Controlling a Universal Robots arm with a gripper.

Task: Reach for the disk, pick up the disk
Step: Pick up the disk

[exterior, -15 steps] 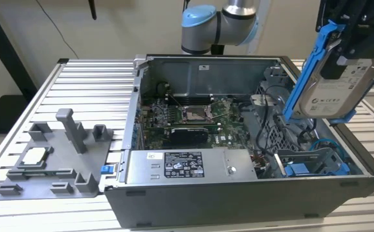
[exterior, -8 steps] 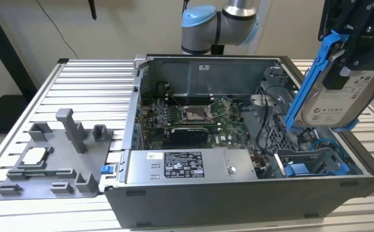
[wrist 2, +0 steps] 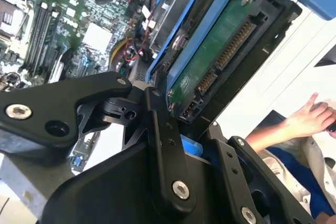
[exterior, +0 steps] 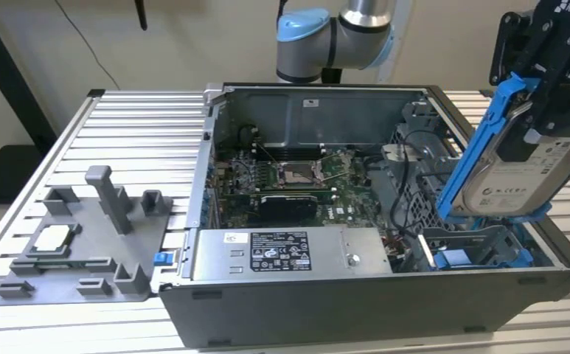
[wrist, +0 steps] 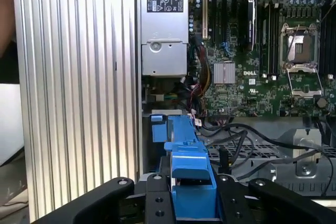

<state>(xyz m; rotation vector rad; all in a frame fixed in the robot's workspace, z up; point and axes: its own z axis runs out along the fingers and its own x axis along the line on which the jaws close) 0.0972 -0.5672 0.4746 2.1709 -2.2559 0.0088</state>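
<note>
Hanging tilted above open computer case (exterior: 363, 310), clear of blue bay (exterior: 476, 251): disk (exterior: 520, 166). Gripper (exterior: 550, 88) clamped on top edge. Judged dense, rigid, shock-sensitive; blue bracket (exterior: 472, 147) offers safest hold.

open computer case (exterior: 363, 295) on a ribbed metal table (exterior: 137, 118), grey fixture (exterior: 88, 251) beside it

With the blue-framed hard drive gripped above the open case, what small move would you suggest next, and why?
Probably a short straight lift. The gripper holds the silver-grey hard drive in its blue plastic bracket nearly upright, its lower end close above the blue plastic bay and the case's cables, so more height should clear them.
</note>
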